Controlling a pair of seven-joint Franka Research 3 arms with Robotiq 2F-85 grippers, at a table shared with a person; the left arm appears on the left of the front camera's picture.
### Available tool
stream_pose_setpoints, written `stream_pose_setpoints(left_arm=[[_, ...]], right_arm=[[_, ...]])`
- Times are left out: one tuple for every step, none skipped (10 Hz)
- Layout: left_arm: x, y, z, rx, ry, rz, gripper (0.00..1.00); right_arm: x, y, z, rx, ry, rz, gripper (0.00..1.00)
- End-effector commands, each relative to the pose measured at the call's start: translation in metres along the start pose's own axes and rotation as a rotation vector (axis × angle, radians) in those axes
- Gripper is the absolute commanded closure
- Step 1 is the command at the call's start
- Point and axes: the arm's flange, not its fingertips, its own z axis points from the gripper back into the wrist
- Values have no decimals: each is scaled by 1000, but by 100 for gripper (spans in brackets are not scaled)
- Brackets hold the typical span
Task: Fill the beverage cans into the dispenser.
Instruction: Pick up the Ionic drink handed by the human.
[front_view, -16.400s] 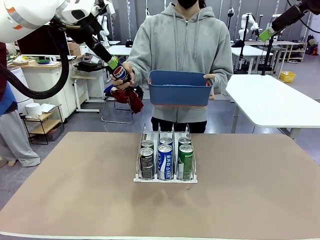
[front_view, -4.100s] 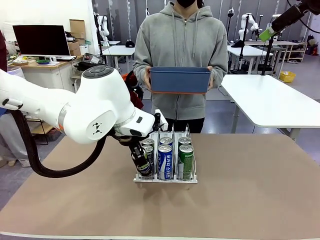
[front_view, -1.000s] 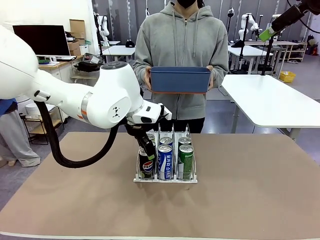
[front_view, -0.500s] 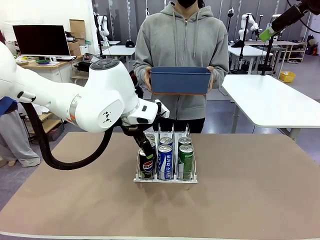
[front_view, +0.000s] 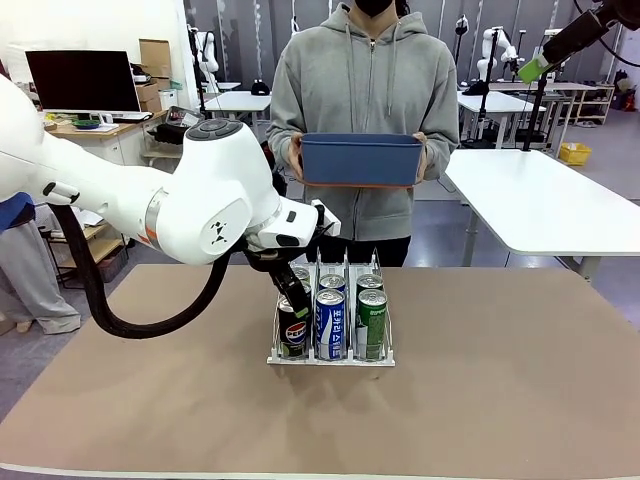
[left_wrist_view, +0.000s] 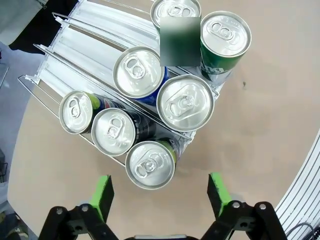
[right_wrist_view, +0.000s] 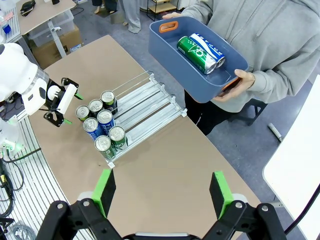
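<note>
Right now the slim black aluminium Pepsi can (front_view: 292, 336) stands upright at the front of the left lane of the small clear-and-white three-lane can rack (front_view: 330, 361), against the low front lip, w/ two more cans queued behind it. The middle lane has two blue Pocari Sweat cans (front_view: 330, 322) and the right lane two green Sprite cans (front_view: 371, 322), all upright. Just above the black can hangs the left gripper (left_wrist_view: 160, 194), its green-padded fingers (left_wrist_view: 103, 190) spread wide, one each side of the silver top and clear of it, gripping nothing. So the step in hand looks like backing the open gripper off the seated can. Doing it well prob. means lifting straight up first, w/ no sideways swing till the pads are above the thin upright dividers (a nudge could tip the can or shove the light rack across the brown table (front_view: 500, 380)). Next pick is likely at the blue rectangular plastic bin (front_view: 360, 165) the person holds beyond the far edge, where a green can (right_wrist_view: 197, 52) lies on its side. The right gripper (right_wrist_view: 161, 186) hangs high, wide open, empty.
</note>
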Motion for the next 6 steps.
stream_pose_setpoints(left_arm=[[1, 2, 2, -9, 5, 2, 0], [1, 2, 2, -9, 5, 2, 0], [1, 2, 2, -9, 5, 2, 0], [0, 0, 0, 0, 0, 0, 0], [-4, 8, 23, -12, -44, 30, 0], [-2, 24, 44, -60, -74, 55, 0]], right_arm=[[0, 1, 0, 3, 2, 1, 0], [0, 1, 0, 3, 2, 1, 0], [0, 1, 0, 3, 2, 1, 0], [0, 1, 0, 3, 2, 1, 0], [0, 1, 0, 3, 2, 1, 0], [0, 1, 0, 3, 2, 1, 0]])
